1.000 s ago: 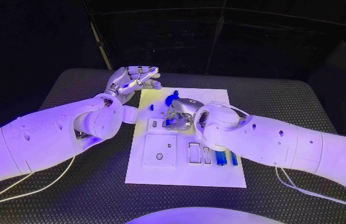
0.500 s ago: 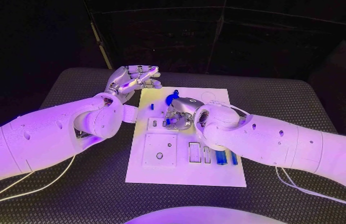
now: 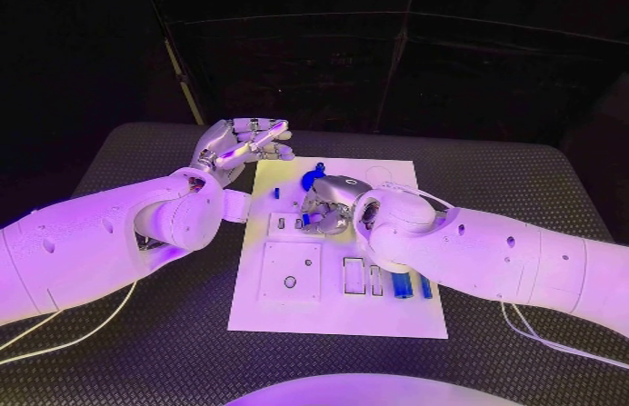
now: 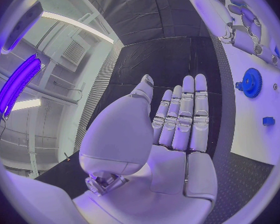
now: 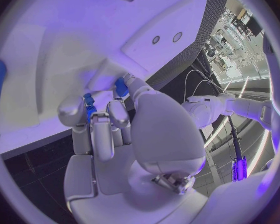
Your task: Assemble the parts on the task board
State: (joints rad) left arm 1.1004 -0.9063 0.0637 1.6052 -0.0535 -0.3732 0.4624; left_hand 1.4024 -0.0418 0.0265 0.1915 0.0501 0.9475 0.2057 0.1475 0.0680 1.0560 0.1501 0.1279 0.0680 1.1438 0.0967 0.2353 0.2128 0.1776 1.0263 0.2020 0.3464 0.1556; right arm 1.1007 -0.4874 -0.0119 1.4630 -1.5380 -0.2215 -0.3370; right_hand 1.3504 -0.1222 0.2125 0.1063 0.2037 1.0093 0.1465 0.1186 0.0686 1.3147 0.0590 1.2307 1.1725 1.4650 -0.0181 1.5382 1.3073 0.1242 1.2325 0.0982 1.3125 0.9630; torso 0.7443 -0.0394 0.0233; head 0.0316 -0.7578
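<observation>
We have the right hand (image 3: 328, 213) low over the middle of the board (image 3: 394, 311), fingers curled down onto a small blue peg (image 5: 88, 104). In the right wrist view the fingertips (image 5: 71, 112) pinch that peg, so we call this hand gripping the peg. It is held clear above the board surface beside a small raised block with holes; we judge the hand is low and bent like this to line the peg up with a socket there. The peg is not in a hole yet.

The left hand (image 3: 236, 145) hangs off the far left corner of the board, over the black table (image 3: 118, 161). In the left wrist view its fingers (image 4: 184, 114) lie straight and side by side with nothing in the palm, so it is open and idle. We guess it is parked there to stay out of the right arm's way.

A blue gear (image 3: 312, 179) stands on the board just beyond the right hand, with a small blue stub (image 3: 276, 191) near it towards the left hand. Two blue bars (image 3: 413, 287) lie near the board's right edge, beside pale rectangular slots (image 3: 354, 275). Those look still unplaced, so we judge the task is mid-way.
</observation>
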